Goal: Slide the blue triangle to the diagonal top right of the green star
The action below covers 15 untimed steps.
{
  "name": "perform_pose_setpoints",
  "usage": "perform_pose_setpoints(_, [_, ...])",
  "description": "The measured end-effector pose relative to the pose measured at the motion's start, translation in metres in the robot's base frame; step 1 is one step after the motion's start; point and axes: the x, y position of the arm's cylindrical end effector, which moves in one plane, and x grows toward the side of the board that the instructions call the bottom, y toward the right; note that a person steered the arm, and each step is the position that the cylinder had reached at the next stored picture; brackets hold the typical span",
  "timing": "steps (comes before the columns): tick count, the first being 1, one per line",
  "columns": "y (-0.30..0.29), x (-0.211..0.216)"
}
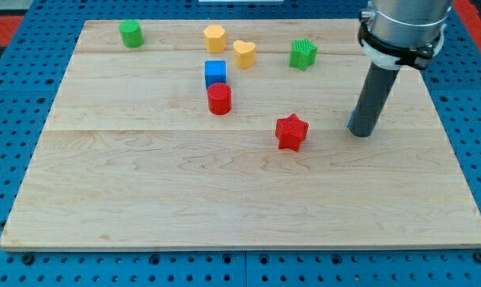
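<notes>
My tip (363, 134), a bare rod that grasps nothing, stands just beside the blue block (351, 121) you see peeking out at its left; the green star (303, 53) is farther up-left.

My wooden bench (144, 199) carries green cylinder (131, 33), yellow hexagon (214, 37), yellow heart (243, 53), green star (302, 53), blue cube (215, 72), red cylinder (219, 99), red star (291, 131).

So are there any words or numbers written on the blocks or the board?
None: no words, numbers or signs can be read anywhere.
The wooden board, the green star, the red star and the other blocks are plain.
My tip has no label; a blue sliver shows beside it.
</notes>
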Motion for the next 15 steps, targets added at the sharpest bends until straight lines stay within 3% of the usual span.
perform_pose_setpoints(2, [0.006,-0.083])
perform_pose_setpoints(3, [0.012,-0.068])
perform_pose_setpoints(6, [0.020,-0.119])
perform_pose_setpoints(9, [0.039,-0.116])
perform_pose_setpoints(11, [0.053,-0.148])
perform_pose_setpoints(12, [0.053,-0.185])
perform_pose_setpoints(13, [0.058,-0.186])
perform_pose_setpoints(14, [0.078,-0.133])
perform_pose_setpoints(15, [0.107,-0.158])
